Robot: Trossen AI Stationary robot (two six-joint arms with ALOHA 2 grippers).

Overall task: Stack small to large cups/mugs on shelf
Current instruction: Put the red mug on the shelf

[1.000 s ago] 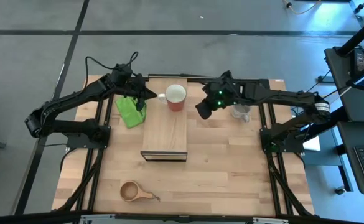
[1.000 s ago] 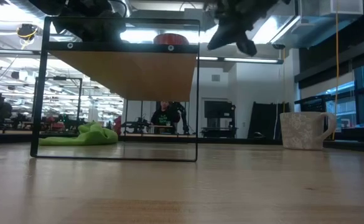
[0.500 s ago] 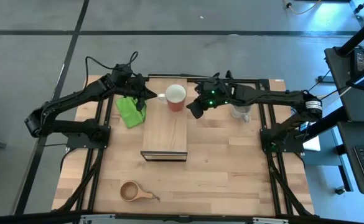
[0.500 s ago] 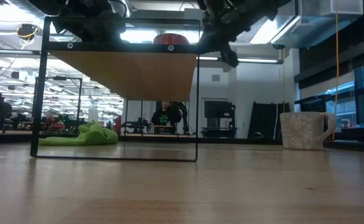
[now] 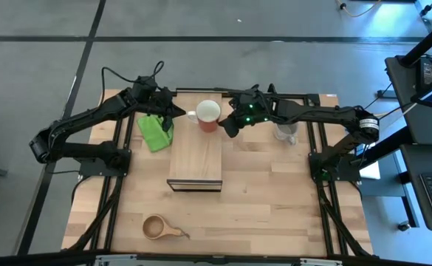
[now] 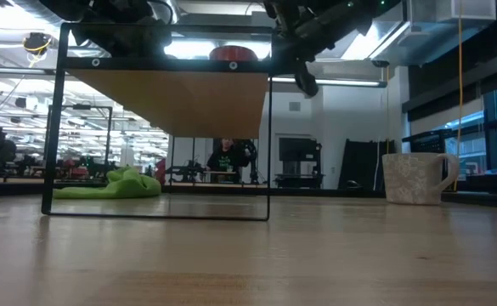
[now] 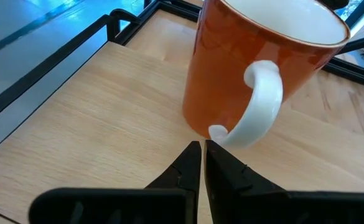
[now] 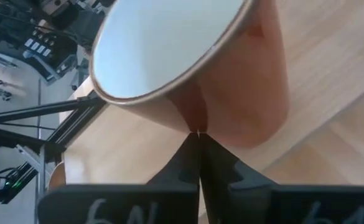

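The red ceramic mug with white inside (image 5: 209, 115) stands on the far end of the light-wood shelf (image 5: 196, 159). Both claws are closed and empty: left claw (image 7: 203, 148) at its handle, right claw (image 5: 229, 127) against its side. Any nudge should be slow, keeping the mug upright.

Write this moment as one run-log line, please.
red mug on shelf | left gripper shut by handle | right gripper shut at mug side | grey mug waiting
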